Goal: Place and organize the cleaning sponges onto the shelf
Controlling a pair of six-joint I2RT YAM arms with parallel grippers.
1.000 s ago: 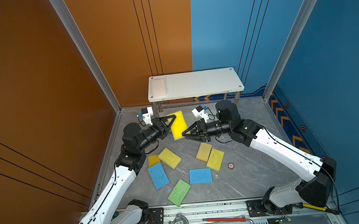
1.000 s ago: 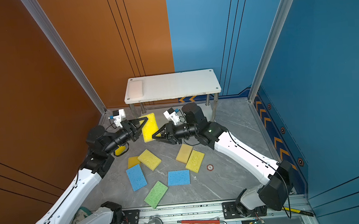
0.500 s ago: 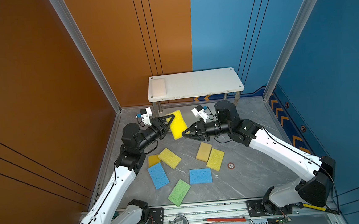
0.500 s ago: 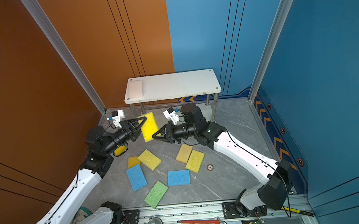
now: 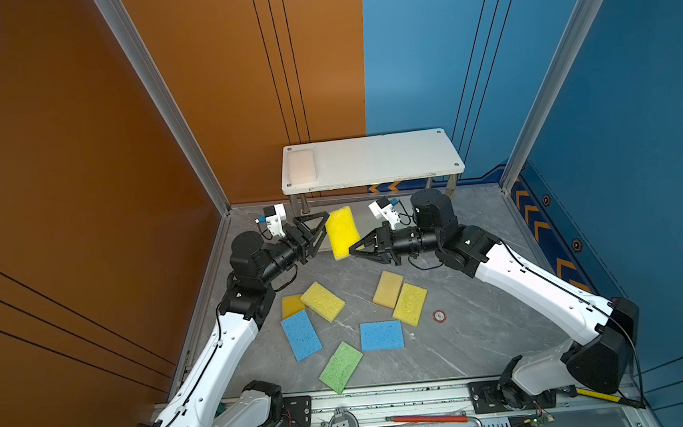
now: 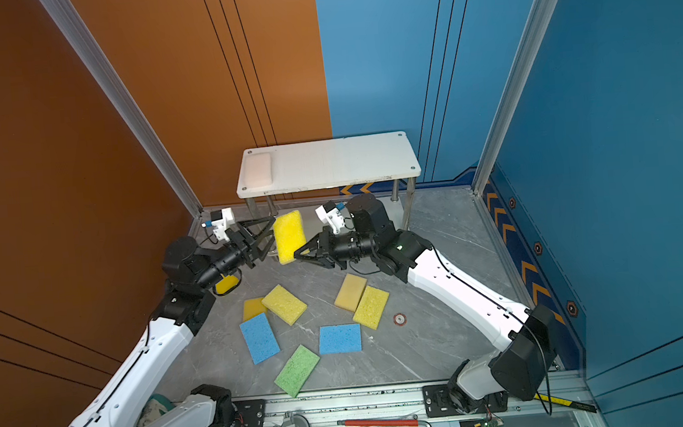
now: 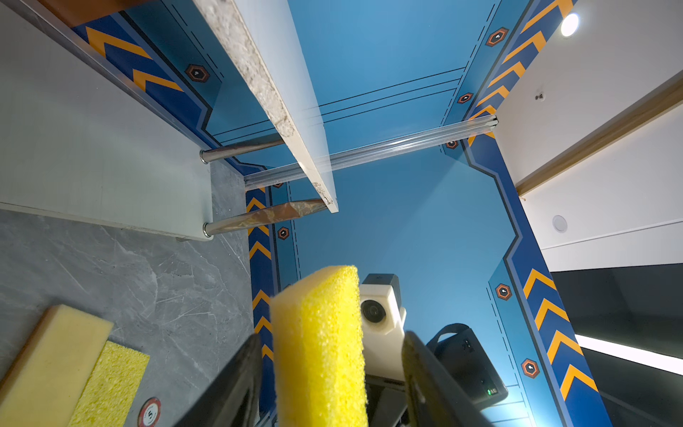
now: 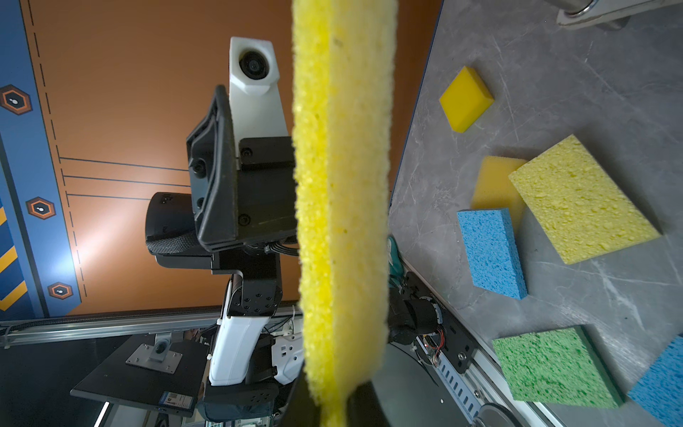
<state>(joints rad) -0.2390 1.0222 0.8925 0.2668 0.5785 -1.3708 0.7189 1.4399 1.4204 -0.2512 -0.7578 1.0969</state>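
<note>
A bright yellow sponge (image 5: 342, 232) (image 6: 289, 235) hangs upright in the air in front of the shelf (image 5: 377, 157) (image 6: 335, 160). My right gripper (image 5: 352, 249) (image 8: 332, 406) is shut on its lower end. My left gripper (image 5: 321, 229) (image 7: 330, 338) stands open around the sponge (image 7: 321, 351), with a gap on each side. A pale pinkish sponge (image 5: 301, 166) lies at the left end of the top board. Several sponges lie on the floor: yellow (image 5: 322, 301), blue (image 5: 300, 334), green (image 5: 340, 367), blue (image 5: 381, 335), yellow-orange (image 5: 388, 289).
One more yellow sponge (image 6: 226, 284) lies under my left arm near the left wall. A small round disc (image 5: 439, 316) sits on the floor right of the sponges. A red-handled tool (image 5: 427, 418) lies on the front rail. A green-and-white glove (image 6: 155, 406) is by the left arm's base.
My left gripper has opened and let go of the bright yellow sponge. My right gripper has closed on the sponge's lower end. The sponge has hardly moved.
</note>
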